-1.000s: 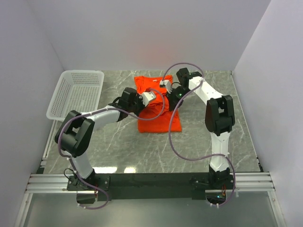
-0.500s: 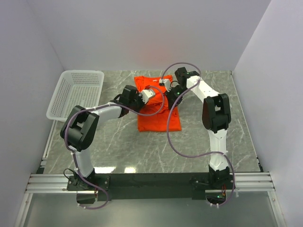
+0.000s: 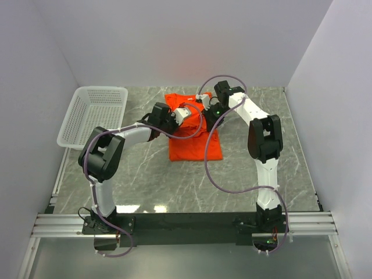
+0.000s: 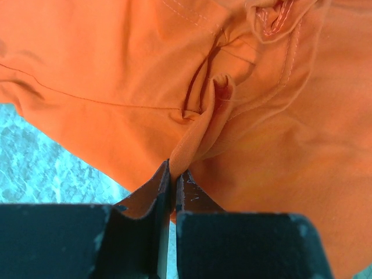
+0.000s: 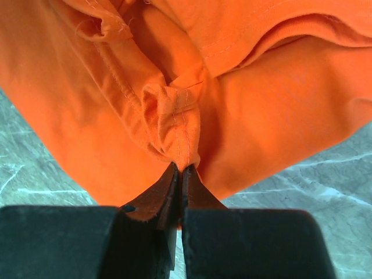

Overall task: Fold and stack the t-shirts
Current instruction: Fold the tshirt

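One orange-red t-shirt (image 3: 195,148) lies partly folded on the marble table at mid-back. Both arms reach over its far half. My left gripper (image 4: 173,172) is shut on a pinched fold of the t-shirt (image 4: 116,64), the cloth rising in a ridge from its tips. My right gripper (image 5: 180,168) is shut on a bunched, stitched hem of the t-shirt (image 5: 279,99). In the top view the left gripper (image 3: 187,111) and right gripper (image 3: 203,106) sit close together above the shirt's upper part, which they hide.
A white mesh basket (image 3: 96,113) stands at the back left of the table. Grey walls close in the back and both sides. Purple cables (image 3: 209,168) loop from both arms over the table. Bare marble (image 3: 174,186) lies in front of the shirt.
Both grippers have shifted slightly and sunk a little with the cloth still held, the shirt's near part lying much as before. The jaws have stayed shut.
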You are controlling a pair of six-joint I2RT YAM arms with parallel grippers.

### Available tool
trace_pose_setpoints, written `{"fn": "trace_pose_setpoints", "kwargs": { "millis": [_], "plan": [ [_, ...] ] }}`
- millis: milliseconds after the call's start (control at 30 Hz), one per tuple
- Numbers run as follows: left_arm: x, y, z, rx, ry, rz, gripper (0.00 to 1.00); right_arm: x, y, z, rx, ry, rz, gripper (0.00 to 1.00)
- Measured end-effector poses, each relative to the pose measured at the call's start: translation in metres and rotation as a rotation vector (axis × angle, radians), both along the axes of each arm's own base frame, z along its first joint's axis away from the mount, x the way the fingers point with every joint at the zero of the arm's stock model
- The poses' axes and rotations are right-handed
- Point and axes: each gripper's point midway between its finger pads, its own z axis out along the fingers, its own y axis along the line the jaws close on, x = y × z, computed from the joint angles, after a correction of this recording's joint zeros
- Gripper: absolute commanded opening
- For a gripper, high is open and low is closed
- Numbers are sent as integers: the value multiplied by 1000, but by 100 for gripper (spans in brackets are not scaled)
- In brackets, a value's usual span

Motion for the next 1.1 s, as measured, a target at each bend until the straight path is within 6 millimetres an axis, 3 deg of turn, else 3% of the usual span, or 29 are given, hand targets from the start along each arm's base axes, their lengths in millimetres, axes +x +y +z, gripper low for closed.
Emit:
{"fn": "trace_pose_setpoints", "kwargs": {
  "millis": [167,233,300,333,367,467,500,533,700,833,1000,1100],
  "plan": [
    [1,-1,-4,2,12,3,1,2,0,-4,-3,5,-17,7],
    [2,-1,-5,2,16,6,10,5,0,-6,-8,2,-27,12],
    [4,-2,-4,-1,19,15,21,9,-1,-8,-18,3,-60,33],
    [6,-2,-3,-2,22,24,38,12,-1,-8,-24,-3,-79,43],
    [8,-1,-2,1,17,33,45,15,-2,-8,-30,-10,-105,44],
    [21,0,8,-12,9,102,52,30,-5,-8,-50,-41,-193,46],
    [25,1,13,-15,0,127,66,34,-6,-8,-58,-48,-223,46],
    [29,1,18,-19,-8,145,68,38,-8,-8,-65,-56,-254,47],
    [48,7,40,-41,-41,250,69,56,-14,-4,-84,-101,-366,47],
    [50,16,41,-43,-18,312,66,67,-22,-2,-87,-122,-425,49],
    [33,22,35,-42,64,314,61,63,-30,8,-31,-111,-363,49],
    [15,22,38,-56,114,282,51,53,-31,26,44,-108,-301,42]
  ]
}}
